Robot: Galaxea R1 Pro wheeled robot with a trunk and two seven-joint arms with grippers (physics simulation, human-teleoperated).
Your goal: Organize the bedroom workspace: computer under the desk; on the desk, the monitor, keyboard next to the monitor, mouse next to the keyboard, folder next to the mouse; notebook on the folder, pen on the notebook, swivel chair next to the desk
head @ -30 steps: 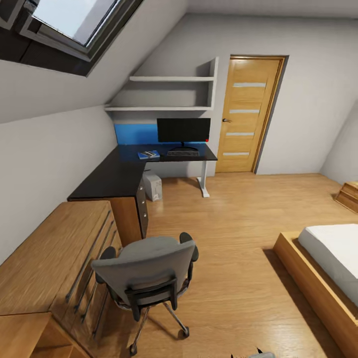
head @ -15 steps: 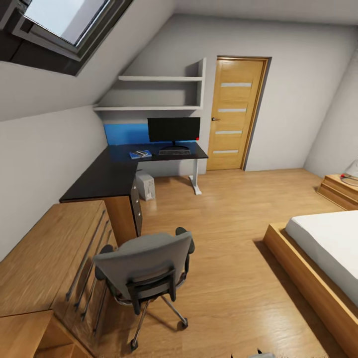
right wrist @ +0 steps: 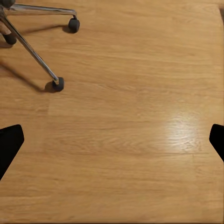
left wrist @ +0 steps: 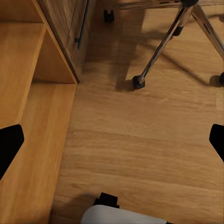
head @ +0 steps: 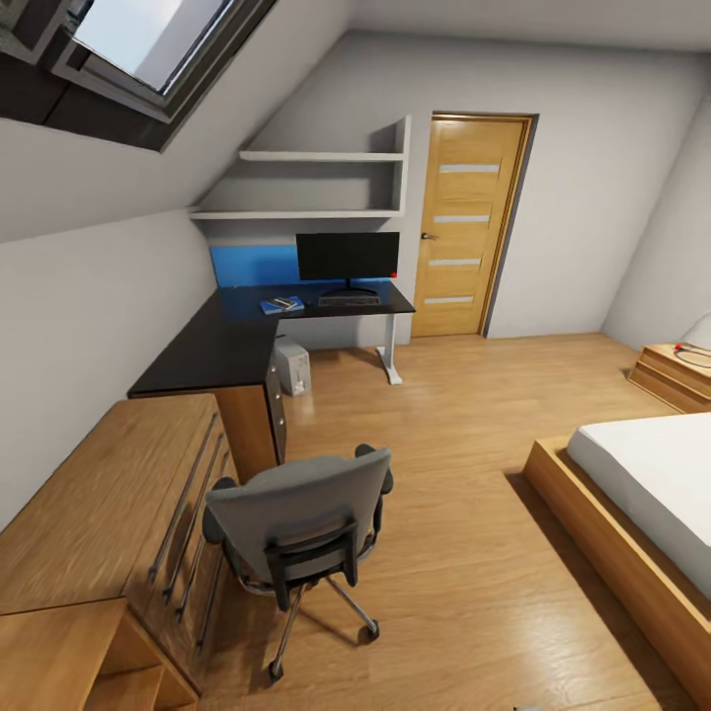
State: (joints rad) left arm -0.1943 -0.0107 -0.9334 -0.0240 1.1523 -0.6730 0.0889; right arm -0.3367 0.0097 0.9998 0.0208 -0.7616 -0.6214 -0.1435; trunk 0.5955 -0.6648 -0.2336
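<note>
The black L-shaped desk (head: 212, 346) stands in the far left corner. On it the monitor (head: 348, 256) is upright, with the keyboard (head: 349, 299) flat in front of it. Left of the keyboard lies the blue folder (head: 281, 305) with a small darker item on top, too small to tell apart. I cannot make out the mouse or the pen. The grey-white computer (head: 293, 366) sits on the floor under the desk. The swivel chair (head: 301, 509) stands near me, its back towards me, well short of the desk. My left gripper (left wrist: 112, 144) and right gripper (right wrist: 112, 142) hang open over the plank floor.
A low oak drawer unit (head: 109, 494) runs along the left wall beside the chair. A bed (head: 642, 504) on a wooden frame lies at the right, with a low wooden stand (head: 676, 375) beyond it. The oak door (head: 469, 225) is shut. The chair's chrome legs (left wrist: 163, 42) are close to both grippers.
The whole head view has shifted as the camera turned right and then slightly back. The desk's things and the chair keep their places in the room. Both grippers stay open.
</note>
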